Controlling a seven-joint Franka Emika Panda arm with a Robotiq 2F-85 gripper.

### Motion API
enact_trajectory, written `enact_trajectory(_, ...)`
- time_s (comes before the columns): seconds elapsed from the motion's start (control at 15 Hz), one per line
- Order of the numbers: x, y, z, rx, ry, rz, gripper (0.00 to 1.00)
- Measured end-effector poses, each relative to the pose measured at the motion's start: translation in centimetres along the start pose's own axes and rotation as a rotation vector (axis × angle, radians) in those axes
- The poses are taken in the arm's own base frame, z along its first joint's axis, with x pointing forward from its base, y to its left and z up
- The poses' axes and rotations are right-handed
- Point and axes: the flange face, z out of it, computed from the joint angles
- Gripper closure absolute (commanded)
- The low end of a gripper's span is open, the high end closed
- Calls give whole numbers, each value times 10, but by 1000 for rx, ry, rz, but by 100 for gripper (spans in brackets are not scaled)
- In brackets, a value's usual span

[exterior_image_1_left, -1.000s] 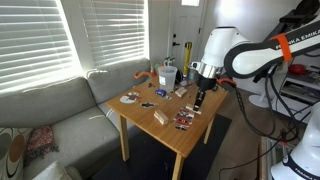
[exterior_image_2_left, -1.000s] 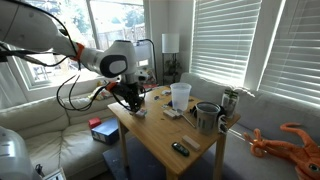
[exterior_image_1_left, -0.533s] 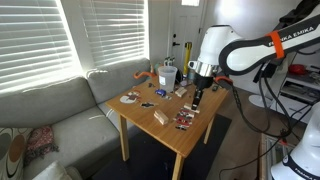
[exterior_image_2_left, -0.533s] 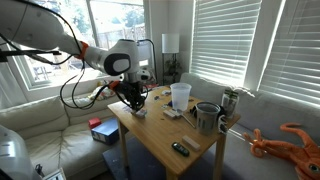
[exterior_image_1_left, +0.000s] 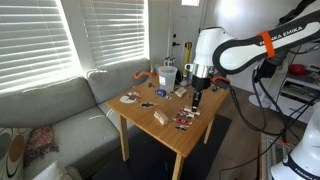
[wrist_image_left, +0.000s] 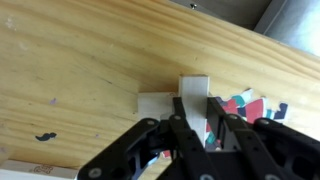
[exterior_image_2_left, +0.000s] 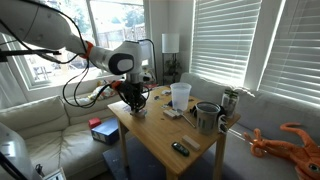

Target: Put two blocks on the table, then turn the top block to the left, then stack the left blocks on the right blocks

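Your pincer (wrist_image_left: 200, 120) is clamped on the top block (wrist_image_left: 194, 88), which sits on the bottom block (wrist_image_left: 152, 100) on the table (wrist_image_left: 80, 60). Twist too fast and the bottom block may slide along, or the top block may slip out.

The table (wrist_image_left: 80, 55) is honey wood with fine grain and a few dark specks at 7 o'clock. The block (wrist_image_left: 194, 88) is pale tan, and so is the second block (wrist_image_left: 154, 101) at its 9 o'clock. Gripper (wrist_image_left: 203, 118) black. At the block's 3 o'clock, a piece (wrist_image_left: 246, 105) patterned red, teal, white and black. Arm (exterior_image_1_left: 235, 52) white with an orange band. Sofa (exterior_image_1_left: 55, 108) grey, blinds (exterior_image_1_left: 100, 35) white, toy (exterior_image_2_left: 290, 142) orange.
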Motion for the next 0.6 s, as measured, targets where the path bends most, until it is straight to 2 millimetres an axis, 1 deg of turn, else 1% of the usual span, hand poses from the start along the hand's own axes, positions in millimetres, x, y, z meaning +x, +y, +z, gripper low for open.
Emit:
enact_trajectory(0.07, 1, 0, 0, 1, -4, 0, 41)
enact_trajectory(0.13, 1, 0, 0, 1, -7, 0, 33)
enact_trajectory(0.27, 3, 0, -3, 1, -3, 1, 21)
enact_trajectory(0.33, 4, -1, -5, 1, 2, 1, 13)
enact_trajectory(0.47, 7, -3, -13, -1, 17, 5, 1)
enact_trajectory(0.6, 10, -10, -24, 2, 42, 33, 0)
